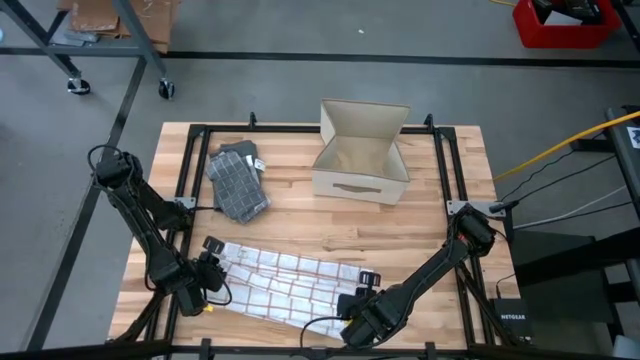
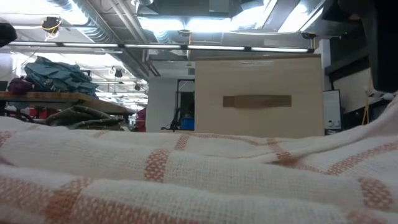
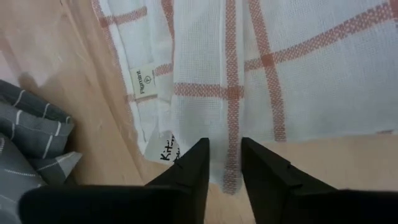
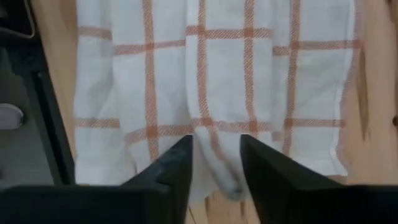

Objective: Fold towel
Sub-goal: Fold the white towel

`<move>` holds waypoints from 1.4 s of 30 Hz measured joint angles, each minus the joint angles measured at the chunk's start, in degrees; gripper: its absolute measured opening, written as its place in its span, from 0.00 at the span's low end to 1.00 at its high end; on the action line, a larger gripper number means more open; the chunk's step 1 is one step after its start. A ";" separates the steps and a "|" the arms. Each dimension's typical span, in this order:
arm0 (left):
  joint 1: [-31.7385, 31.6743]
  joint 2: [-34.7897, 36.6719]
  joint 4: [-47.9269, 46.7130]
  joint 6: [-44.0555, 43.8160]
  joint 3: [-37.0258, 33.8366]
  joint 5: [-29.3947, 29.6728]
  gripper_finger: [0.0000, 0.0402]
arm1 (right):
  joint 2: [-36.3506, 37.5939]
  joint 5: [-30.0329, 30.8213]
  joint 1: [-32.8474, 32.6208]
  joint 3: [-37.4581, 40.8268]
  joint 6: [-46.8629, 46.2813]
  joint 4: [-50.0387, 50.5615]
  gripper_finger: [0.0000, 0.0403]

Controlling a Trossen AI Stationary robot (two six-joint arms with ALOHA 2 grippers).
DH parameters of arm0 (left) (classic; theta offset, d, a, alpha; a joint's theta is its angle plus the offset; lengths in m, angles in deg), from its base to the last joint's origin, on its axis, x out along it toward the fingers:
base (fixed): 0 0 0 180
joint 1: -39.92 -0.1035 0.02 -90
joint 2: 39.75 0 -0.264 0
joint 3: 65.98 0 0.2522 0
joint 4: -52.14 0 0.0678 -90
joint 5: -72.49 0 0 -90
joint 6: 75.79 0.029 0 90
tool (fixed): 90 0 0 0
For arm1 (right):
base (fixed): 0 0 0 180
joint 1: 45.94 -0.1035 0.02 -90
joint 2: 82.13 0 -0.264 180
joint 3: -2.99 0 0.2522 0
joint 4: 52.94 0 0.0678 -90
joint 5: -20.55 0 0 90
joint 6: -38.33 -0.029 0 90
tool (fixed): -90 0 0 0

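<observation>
1. Left hand is down at the left end of the white-and-orange checked towel, which lies stretched along the counter's near edge. Fingers sit slightly apart over the hem, and I'd say they've got nothing pinched yet. Could easily catch one layer only.
2. The grey folded towel is just beside that end and might snag.
3. Right hand is the same story at the right end: narrow gap, towel edge bunched between. An uneven lift would skew the fold.

Even, soft overhead light on the pale wooden slatted surface, hardly any shadows. Low view's bright ceiling strip lights glare; the white orange-checked woven towel up close is blurry.
</observation>
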 joint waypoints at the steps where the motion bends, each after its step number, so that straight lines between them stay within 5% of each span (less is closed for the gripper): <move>1: 0.00 0.00 0.05 -0.04 0.00 0.00 0.18 | 0.00 0.02 0.10 0.00 -0.02 -0.05 0.32; 8: 0.00 0.00 0.13 -4.08 0.00 1.19 0.01 | 0.00 -0.49 1.21 0.00 -1.66 0.03 0.02; 29: -0.11 0.01 -0.84 -22.49 2.95 3.06 0.00 | 0.00 -3.36 1.08 -3.37 -25.28 2.82 0.01; 42: -1.11 0.07 -6.22 -46.09 2.99 3.54 0.00 | 0.04 -5.54 1.14 -3.37 -41.10 8.19 0.00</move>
